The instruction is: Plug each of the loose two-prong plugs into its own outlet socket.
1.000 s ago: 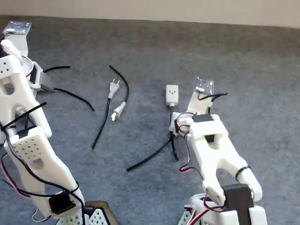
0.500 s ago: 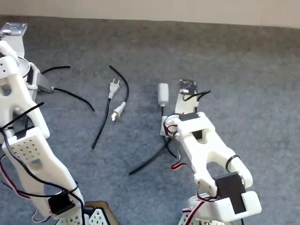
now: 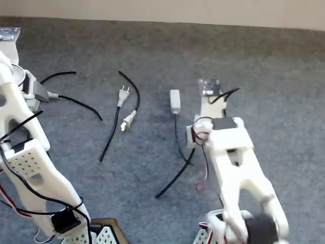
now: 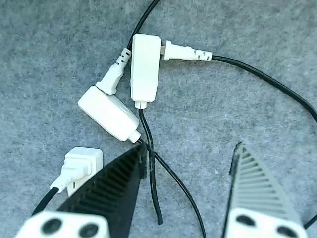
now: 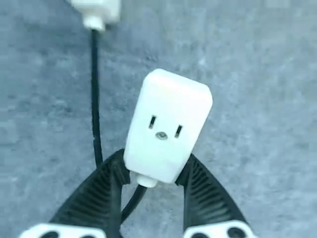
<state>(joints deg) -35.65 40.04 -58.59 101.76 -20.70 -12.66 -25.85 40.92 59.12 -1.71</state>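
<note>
Two loose two-prong plugs (image 3: 123,93) (image 3: 128,120) lie on the grey carpet on black cords, left of centre. A white outlet socket (image 3: 174,100) lies on its side just right of them. My right gripper (image 5: 154,159) is shut on another white outlet socket (image 5: 166,129), whose slotted face shows. My left gripper (image 4: 189,148) hangs open over a far-left cluster: a socket (image 4: 144,69) with a plug (image 4: 185,51) in it, a second socket (image 4: 108,113) joined to a plug (image 4: 115,79), and a white plug (image 4: 79,166) beside the black finger (image 4: 116,186).
Black cords (image 3: 177,173) trail over the carpet in front of the right arm (image 3: 228,147) and around the left cluster (image 3: 76,101). A pale wall edge (image 3: 203,12) runs along the back. Open carpet lies to the far right.
The right arm swung left, then back right. The socket on the carpet tipped from face-up onto its side and slid a little left, dragging its cord. The left arm shifted slightly.
</note>
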